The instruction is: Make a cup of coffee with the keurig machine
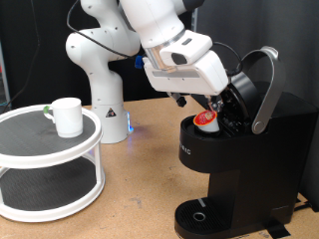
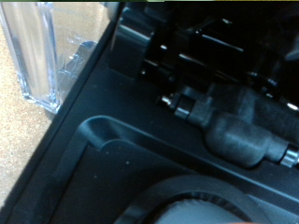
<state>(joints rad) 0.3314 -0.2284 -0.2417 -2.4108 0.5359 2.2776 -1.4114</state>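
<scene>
The black keurig machine (image 1: 239, 159) stands at the exterior view's right with its lid (image 1: 249, 85) raised on the silver-grey handle (image 1: 265, 95). A small white pod with a red-orange top (image 1: 206, 119) sits at the mouth of the open brew chamber. My gripper (image 1: 201, 106) hangs just above the pod, under the raised lid; a fingertip shows below the hand. The white cup (image 1: 67, 116) stands upright on a round white stand (image 1: 40, 149) at the left, far from the gripper. The wrist view shows only the machine's black inside (image 2: 215, 131) and its clear water tank (image 2: 37, 56), with no fingers and no pod.
The robot's white base (image 1: 100, 85) stands behind the stand on the wooden table (image 1: 140, 189). The stand has two tiers. The machine's round drip base (image 1: 204, 214) is bare.
</scene>
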